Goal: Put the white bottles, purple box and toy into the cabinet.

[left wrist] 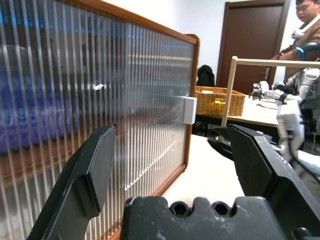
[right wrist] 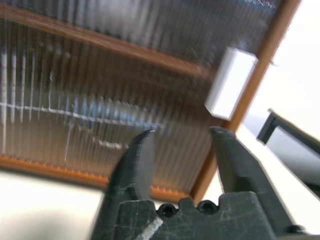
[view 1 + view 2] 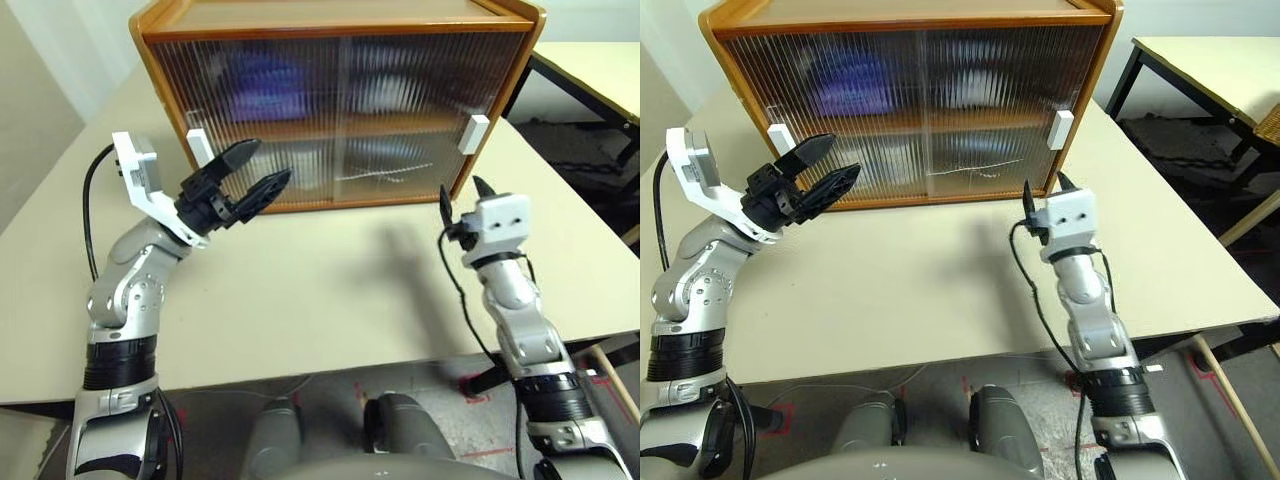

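The cabinet [image 3: 335, 20] stands at the back of the table with both ribbed sliding doors shut. Behind the left door, on the upper shelf, a purple blur [image 3: 262, 80] reads as the purple box. Paler shapes [image 3: 385, 88] lie behind the right door. The white bottles and the toy cannot be made out through the ribbing. My left gripper [image 3: 268, 162] is open and empty, just in front of the left white handle [image 3: 197, 146]. My right gripper [image 3: 462, 190] hangs low before the right white handle [image 3: 473, 133], open with nothing between its fingers.
The cream table [image 3: 330, 290] stretches from the cabinet to its front edge near me. A second table [image 3: 600, 60] stands at the back right. In the left wrist view a wicker basket [image 1: 220, 100], another robot [image 1: 290, 105] and a person [image 1: 307, 17] are beyond the cabinet.
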